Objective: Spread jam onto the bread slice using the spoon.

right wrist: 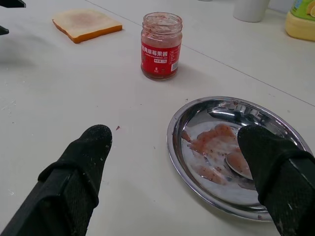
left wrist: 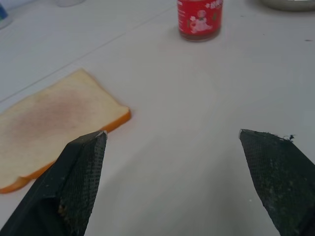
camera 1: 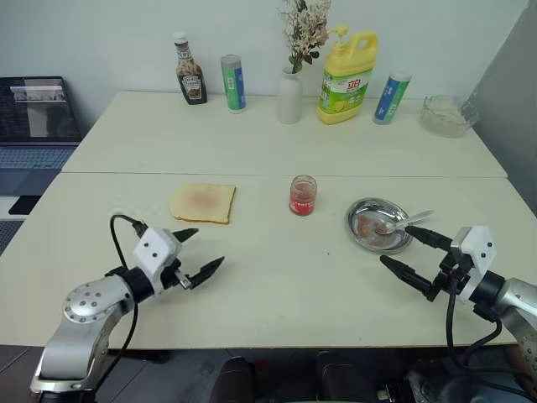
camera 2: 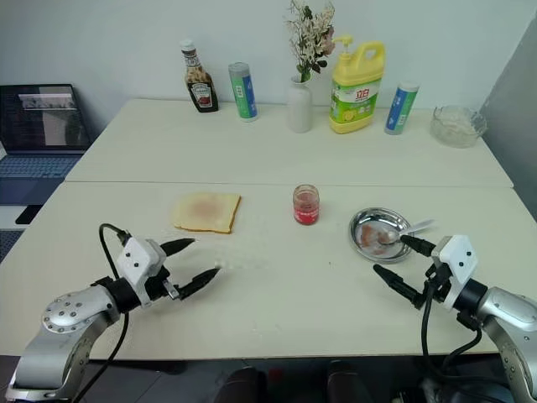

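On the jam (right wrist: 161,45) a red label with white characters — both the left gripper (camera 1: 198,251) and right gripper (camera 1: 404,252) gape empty; wrist view shows smears in the steel dish (right wrist: 197,108).

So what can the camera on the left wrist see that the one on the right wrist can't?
Left wrist view alone: the left gripper up close, open above bare table. Right wrist view alone: the right gripper, open over the round steel dish smeared pink, where the small silver spoon lies, plus a yellow bottle. Both share the square tan bread slice and the small glass jar of red jam.
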Controlling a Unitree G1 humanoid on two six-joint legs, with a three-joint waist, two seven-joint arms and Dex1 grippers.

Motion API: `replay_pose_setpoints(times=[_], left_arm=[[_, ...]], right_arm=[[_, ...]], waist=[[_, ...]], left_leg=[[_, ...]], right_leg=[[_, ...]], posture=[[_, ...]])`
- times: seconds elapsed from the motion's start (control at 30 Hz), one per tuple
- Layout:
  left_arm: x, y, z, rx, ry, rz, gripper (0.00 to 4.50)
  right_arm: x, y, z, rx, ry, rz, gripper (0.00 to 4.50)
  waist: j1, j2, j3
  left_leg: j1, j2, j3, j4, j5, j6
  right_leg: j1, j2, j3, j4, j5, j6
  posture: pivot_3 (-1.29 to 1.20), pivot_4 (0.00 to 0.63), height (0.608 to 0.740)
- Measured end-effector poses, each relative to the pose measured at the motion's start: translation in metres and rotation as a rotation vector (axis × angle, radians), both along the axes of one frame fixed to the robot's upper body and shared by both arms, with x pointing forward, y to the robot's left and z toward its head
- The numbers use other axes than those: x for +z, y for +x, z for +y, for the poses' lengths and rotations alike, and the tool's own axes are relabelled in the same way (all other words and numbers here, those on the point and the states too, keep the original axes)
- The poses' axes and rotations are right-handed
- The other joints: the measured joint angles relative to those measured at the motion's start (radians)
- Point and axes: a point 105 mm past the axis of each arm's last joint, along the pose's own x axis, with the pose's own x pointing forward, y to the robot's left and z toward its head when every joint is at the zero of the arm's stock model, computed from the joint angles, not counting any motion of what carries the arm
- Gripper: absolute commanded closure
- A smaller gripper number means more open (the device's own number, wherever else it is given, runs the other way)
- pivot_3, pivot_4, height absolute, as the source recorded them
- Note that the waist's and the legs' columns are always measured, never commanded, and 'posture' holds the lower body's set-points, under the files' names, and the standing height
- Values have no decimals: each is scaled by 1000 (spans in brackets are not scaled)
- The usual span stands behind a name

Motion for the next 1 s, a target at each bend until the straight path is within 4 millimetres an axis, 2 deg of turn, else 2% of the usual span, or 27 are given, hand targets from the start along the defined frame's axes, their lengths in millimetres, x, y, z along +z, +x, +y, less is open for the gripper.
replay_pose_setpoints(times=[0.2,0.4,0.47,0.6,0.73,0.83,1.0], left_arm=[[3,12,14,102,-14,-45,0],[17,39,51,354,-158,-58,0],[15,45,60,418,-201,-21,0],[9,65,75,552,-255,68,0],[0,72,87,638,-282,135,0],[-10,80,89,665,-313,211,0],[-12,97,73,618,-345,290,0]], right_arm=[[3,1,7,14,41,5,53],[31,-4,43,184,50,-37,53],[38,-3,52,230,29,-44,53],[67,5,72,311,1,-109,53],[63,0,80,372,-8,-58,53],[60,-2,84,416,-36,-28,53],[71,-9,91,514,-52,-33,53]], waist=[[0,0,0],[0,0,0],[0,-2,1],[-1,-2,1],[1,-4,1],[3,-4,1],[3,-4,1]], left_leg=[[0,0,0,0,0,0],[0,0,-1,1,0,0],[0,0,-1,1,0,0],[-1,0,-2,1,0,0],[-4,-1,-6,1,0,0],[-6,-2,-8,1,0,0],[-7,-2,-11,1,0,0]], right_leg=[[0,0,0,0,0,0],[0,1,0,0,1,1],[0,1,-1,0,1,1],[0,1,-2,0,2,1],[-1,0,-5,-1,3,-2],[-2,0,-7,-1,3,-2],[-1,0,-10,0,3,-2]], posture=[[0,150,740],[0,150,740],[0,150,740],[0,150,740],[0,150,740],[0,150,740],[0,150,740]])
